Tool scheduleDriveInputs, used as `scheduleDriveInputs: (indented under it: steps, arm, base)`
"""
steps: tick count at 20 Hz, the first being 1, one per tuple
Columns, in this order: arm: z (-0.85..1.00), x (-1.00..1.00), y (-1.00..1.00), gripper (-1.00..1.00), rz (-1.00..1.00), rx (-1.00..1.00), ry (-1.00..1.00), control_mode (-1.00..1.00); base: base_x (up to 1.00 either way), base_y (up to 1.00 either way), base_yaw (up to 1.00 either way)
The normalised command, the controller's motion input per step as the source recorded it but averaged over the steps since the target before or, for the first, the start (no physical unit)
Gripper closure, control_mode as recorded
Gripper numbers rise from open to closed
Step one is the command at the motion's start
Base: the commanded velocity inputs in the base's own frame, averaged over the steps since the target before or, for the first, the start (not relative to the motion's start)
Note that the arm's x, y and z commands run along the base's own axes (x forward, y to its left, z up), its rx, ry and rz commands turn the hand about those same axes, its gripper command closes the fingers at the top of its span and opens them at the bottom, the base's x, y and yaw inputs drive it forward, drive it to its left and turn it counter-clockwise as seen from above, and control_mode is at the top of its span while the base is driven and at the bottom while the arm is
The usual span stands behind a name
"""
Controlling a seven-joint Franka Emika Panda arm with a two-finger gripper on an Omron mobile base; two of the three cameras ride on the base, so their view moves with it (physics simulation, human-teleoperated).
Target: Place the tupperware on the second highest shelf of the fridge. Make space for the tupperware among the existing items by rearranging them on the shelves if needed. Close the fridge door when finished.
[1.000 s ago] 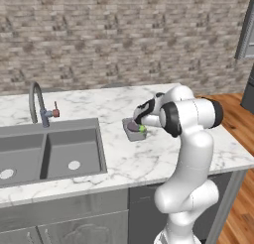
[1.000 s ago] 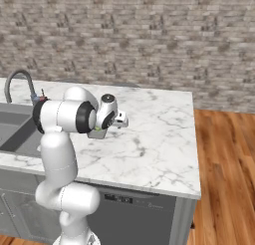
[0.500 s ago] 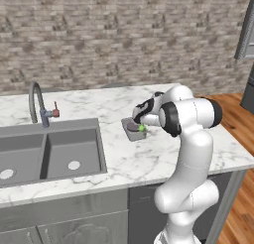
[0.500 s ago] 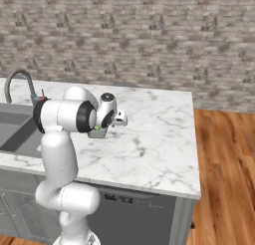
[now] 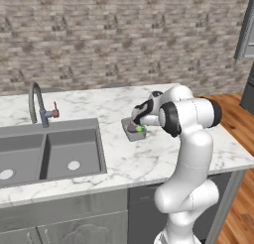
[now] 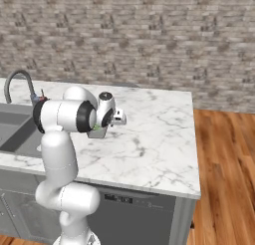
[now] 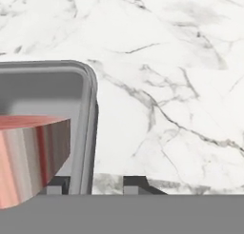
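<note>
The tupperware (image 5: pixel 132 133) is a small grey tub on the marble counter (image 5: pixel 119 158), holding a reddish block and a green bit. It also shows in the right base view as the tupperware (image 6: pixel 98 134) under the hand. My gripper (image 5: pixel 136 126) reaches down onto its right side. In the hand view my gripper (image 7: pixel 95 183) straddles the tub's rim (image 7: pixel 89 133). One fingertip (image 7: pixel 57 184) is inside by the red block (image 7: pixel 28 157). The other fingertip (image 7: pixel 136 181) stands outside, a small gap off the wall. The jaws are narrowed but not clamped. The fridge, its shelves and its door are out of view.
A double sink (image 5: pixel 44 153) with a curved faucet (image 5: pixel 37 101) lies left of the tub. The counter's edge (image 6: pixel 196 139) drops to a wood floor (image 6: pixel 224 164) on the right. A stone wall (image 5: pixel 124 39) runs behind. A grey panel (image 5: pixel 246 30) hangs at the far right.
The fingers have drawn in from wide open to a narrow straddle of the tub's wall. The arm and the tub have barely moved.
</note>
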Motion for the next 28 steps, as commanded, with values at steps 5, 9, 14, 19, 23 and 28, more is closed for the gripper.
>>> scheduleDriveInputs:
  steps: [5, 9, 14, 19, 23, 28]
  arm:
    - [0.13, -0.33, 0.25, 1.0, 0.0, 0.0, 0.0, -1.0]
    - [0.51, -0.47, 0.09, 1.0, 0.01, 0.0, -0.01, -1.0]
    - [0.77, -0.56, 0.0, 1.0, 0.0, 0.01, -0.15, -1.0]
    - [0.93, -0.72, 0.0, 1.0, -0.03, 0.0, -0.18, -1.0]
    - [0.92, -0.85, -0.17, 1.0, -0.07, 0.1, -0.02, -1.0]
    - [0.97, -0.92, -0.33, 1.0, -0.09, 0.25, 0.0, -1.0]
  base:
    - [0.0, 0.0, 0.0]
    - [0.0, 0.0, 0.0]
    - [0.0, 0.0, 0.0]
    - [0.0, 0.0, 0.0]
    - [0.0, 0.0, 0.0]
    - [0.0, 0.0, 0.0]
